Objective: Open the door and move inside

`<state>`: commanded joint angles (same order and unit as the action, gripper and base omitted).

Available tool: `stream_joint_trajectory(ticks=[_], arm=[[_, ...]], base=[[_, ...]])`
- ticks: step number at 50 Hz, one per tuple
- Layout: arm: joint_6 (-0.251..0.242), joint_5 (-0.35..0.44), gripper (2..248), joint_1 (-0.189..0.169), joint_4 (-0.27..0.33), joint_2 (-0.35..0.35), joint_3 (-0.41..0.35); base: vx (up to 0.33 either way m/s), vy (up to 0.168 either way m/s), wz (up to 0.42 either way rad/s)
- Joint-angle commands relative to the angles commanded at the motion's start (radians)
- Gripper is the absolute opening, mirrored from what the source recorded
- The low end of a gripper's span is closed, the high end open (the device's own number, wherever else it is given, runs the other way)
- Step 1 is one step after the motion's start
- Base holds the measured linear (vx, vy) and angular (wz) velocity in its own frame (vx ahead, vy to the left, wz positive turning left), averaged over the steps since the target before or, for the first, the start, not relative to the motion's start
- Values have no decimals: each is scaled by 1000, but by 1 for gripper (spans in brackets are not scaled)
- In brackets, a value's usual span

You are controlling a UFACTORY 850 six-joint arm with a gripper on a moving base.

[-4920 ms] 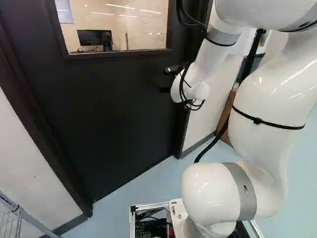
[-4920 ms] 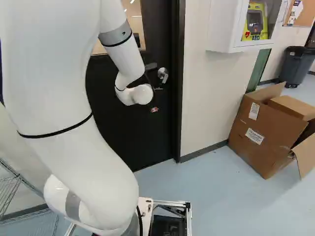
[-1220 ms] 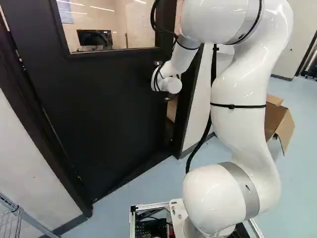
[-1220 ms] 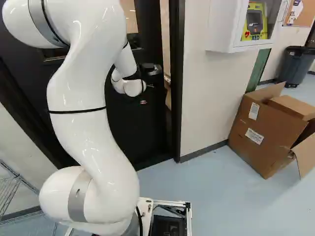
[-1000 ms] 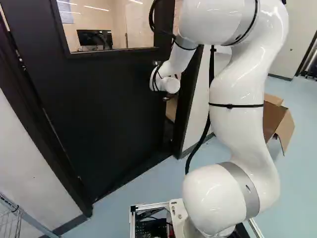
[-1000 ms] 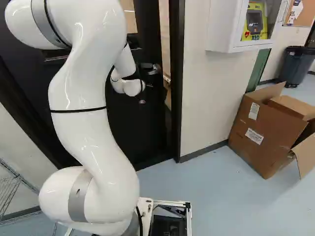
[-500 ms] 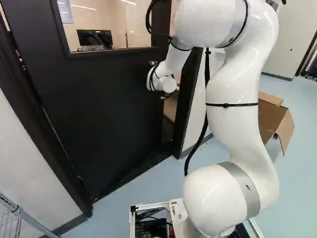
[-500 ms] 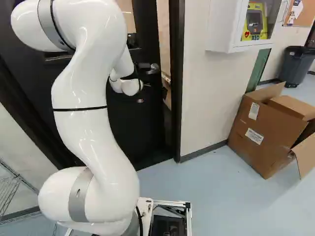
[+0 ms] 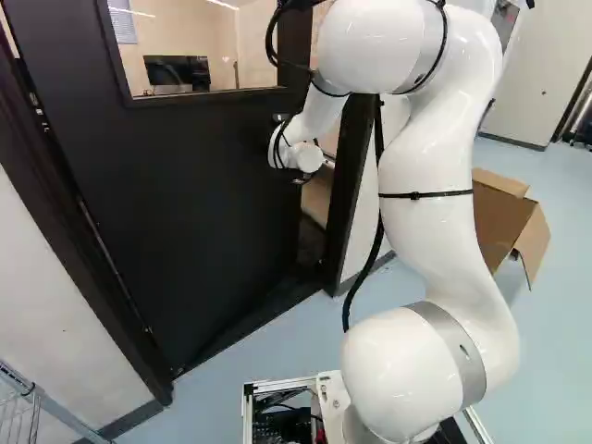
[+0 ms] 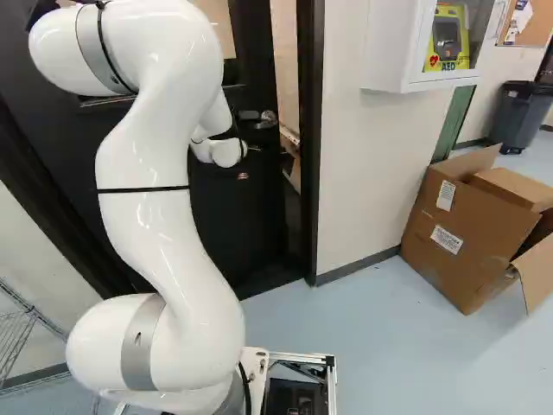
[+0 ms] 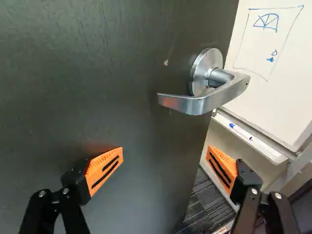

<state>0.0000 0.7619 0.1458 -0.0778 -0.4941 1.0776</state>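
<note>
Wire rack (image 9: 20, 416): 8 o'clock in the left base view, mostly cut off.
Door (image 9: 185, 213): 9 o'clock there, ajar; its top is out of view.
Window (image 9: 199, 42): 11 o'clock, cut off above, a monitor (image 9: 176, 70) behind it.
Gripper (image 9: 302, 178): near 12 o'clock, largely hidden by the wrist; the wrist view shows the fingers wide apart, one before the door, one past its edge. Contact with the door: can't tell.
Door handle (image 11: 209, 100): at 1 o'clock from the finger gap, 12 being straight ahead; nothing grips it.
Whiteboard (image 11: 275, 48): beyond the door's edge, partly cut off.
Arm (image 9: 430, 240): 3 o'clock in the left base view.
Cardboard box (image 10: 471, 233): partly behind the arm there, slightly cut off in the right base view.
Bin (image 10: 521, 117): 2 o'clock in the right, cut off.
</note>
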Motion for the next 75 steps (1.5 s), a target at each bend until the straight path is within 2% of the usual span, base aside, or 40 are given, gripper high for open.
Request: stream_joint_trajectory(ticks=[17,36,55,75], arm=[[0,0,247,5,0,-2,3],[0,0,247,17,10,73,-93],[0,0,247,52,111,145,-181],[0,0,247,104,227,127,-158]], base=[[0,0,0],[0,0,0],[0,0,0],[0,0,0]])
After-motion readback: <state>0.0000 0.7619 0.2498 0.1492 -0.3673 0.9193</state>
